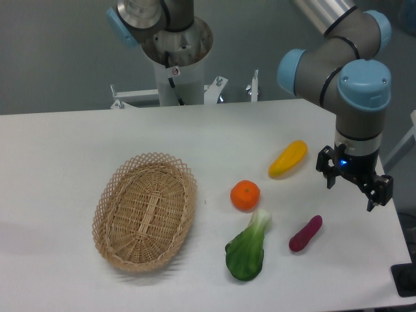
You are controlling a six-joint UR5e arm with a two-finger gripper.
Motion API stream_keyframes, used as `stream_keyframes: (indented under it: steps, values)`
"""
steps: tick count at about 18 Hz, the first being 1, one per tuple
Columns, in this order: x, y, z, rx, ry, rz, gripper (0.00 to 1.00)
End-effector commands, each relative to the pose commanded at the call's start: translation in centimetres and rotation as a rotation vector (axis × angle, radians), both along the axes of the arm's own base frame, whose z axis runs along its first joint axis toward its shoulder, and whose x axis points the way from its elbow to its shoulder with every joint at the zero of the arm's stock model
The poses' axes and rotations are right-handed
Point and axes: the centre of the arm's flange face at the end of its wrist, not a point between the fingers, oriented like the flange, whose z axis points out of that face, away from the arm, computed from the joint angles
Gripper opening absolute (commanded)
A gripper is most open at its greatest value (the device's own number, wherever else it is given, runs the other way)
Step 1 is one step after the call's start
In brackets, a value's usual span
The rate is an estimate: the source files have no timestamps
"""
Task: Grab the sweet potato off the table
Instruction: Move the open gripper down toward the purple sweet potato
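Observation:
The sweet potato (305, 233) is a small magenta-purple finger-shaped toy lying on the white table (65, 149) near the front right. My gripper (354, 191) hangs above and to the right of it, apart from it, with its two dark fingers spread open and nothing between them.
A yellow elongated vegetable (288, 158) lies behind the sweet potato. A round orange fruit (245, 195) and a green leafy vegetable (247, 249) lie to its left. A wicker basket (145, 210) sits at the left centre. The table's right edge is close to the gripper.

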Motion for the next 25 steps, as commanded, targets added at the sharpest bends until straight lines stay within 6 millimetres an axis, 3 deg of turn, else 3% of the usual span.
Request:
stream_keyframes:
  steps: [10,14,18,20,23,25]
  values:
    - [0.1,0.2,-2.0,-0.003,-0.021,0.016,1.0]
    - [0.1,1.1,-4.5,-0.01,-0.042,0.02,1.0]
    - [0.1,2.7,-8.5,0.003,-0.014,0.02,1.0]
    - [0.5,2.6,-11.1,-0.019,-0.046,0.021,1.0]
    - [0.7,2.4,-12.3,-0.023,-0.056,0.021,1.0]
    - [0.8,2.2,-14.4,-0.043,-0.08,0.025,1.0]
